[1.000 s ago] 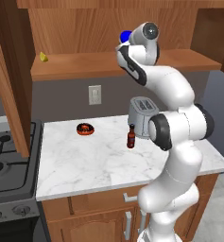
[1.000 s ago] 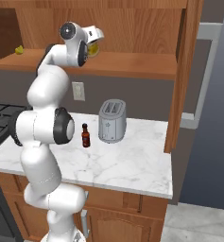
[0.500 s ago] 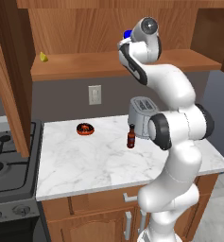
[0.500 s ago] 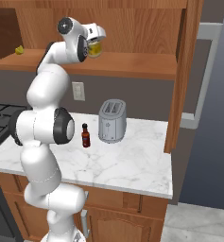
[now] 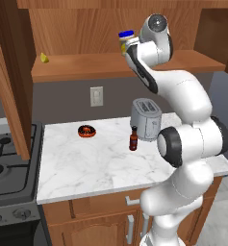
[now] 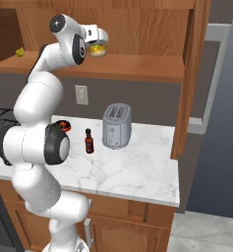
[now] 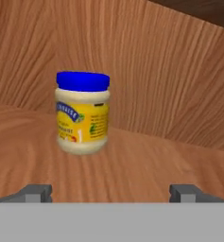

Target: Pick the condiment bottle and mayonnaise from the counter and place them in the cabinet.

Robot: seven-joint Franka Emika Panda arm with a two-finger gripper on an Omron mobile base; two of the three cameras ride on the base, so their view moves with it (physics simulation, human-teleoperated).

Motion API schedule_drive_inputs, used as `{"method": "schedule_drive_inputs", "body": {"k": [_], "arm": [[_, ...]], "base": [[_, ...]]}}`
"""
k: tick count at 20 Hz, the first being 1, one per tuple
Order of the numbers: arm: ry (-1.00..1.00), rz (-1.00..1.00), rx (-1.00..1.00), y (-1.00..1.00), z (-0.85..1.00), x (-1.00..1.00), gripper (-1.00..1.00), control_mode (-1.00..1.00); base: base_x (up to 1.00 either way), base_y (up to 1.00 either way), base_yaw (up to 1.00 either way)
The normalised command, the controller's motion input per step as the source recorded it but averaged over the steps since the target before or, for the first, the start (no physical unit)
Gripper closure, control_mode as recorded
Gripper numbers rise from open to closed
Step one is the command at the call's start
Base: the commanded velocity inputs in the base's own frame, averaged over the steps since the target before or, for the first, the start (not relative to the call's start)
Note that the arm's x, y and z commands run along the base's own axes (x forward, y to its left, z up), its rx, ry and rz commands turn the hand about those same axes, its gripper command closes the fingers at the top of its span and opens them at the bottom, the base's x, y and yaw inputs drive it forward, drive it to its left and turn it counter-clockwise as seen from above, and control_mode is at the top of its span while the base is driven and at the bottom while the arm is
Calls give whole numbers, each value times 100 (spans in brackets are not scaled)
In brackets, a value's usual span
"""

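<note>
**A:** Where does the mayonnaise (image 7: 82, 113) sit?

**B:** Upright on the cabinet (image 7: 146, 165) shelf board, blue lid up, wood-panel back behind it. In the hand view it stands ahead of the gripper (image 7: 111, 191), apart from both fingertips (image 7: 38, 191).

**A:** Fingers?

**B:** Spread wide, nothing between them. The jar stands free of them (it sits left of centre in the gap).

**A:** Arm?

**B:** Reaches up to the shelf. In the left base view the jar (image 5: 126, 40) shows just beside the hand; same in the right base view (image 6: 99, 47).

**A:** Condiment bottle (image 5: 133, 139)?

**B:** On the counter (image 5: 91, 168), upright, just in front-left of the toaster (image 5: 145, 118). Right base view shows the bottle (image 6: 89, 141) left of the toaster (image 6: 116, 126), near but apart.

**A:** Anything else?

**B:** A red round item (image 5: 87, 131) lies on the marble further left, and a small yellow thing (image 5: 44, 58) at the shelf's left end.
</note>
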Motion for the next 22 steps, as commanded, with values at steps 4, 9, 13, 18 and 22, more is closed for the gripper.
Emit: {"method": "schedule_drive_inputs", "body": {"k": [4, 9, 13, 18, 22], "arm": [[-1, -4, 9, -4, -8, -99, -100, -100], [-7, 0, 9, 0, -33, -100, -100, -100], [-5, 0, 8, 2, -62, -100, -100, -100], [-2, 0, 5, 10, -84, -100, -100, -100], [1, 0, 0, 29, -100, -100, -100, -100]], "base": [[0, 0, 0], [0, 0, 0], [0, 0, 0], [0, 0, 0], [0, 0, 0]]}}
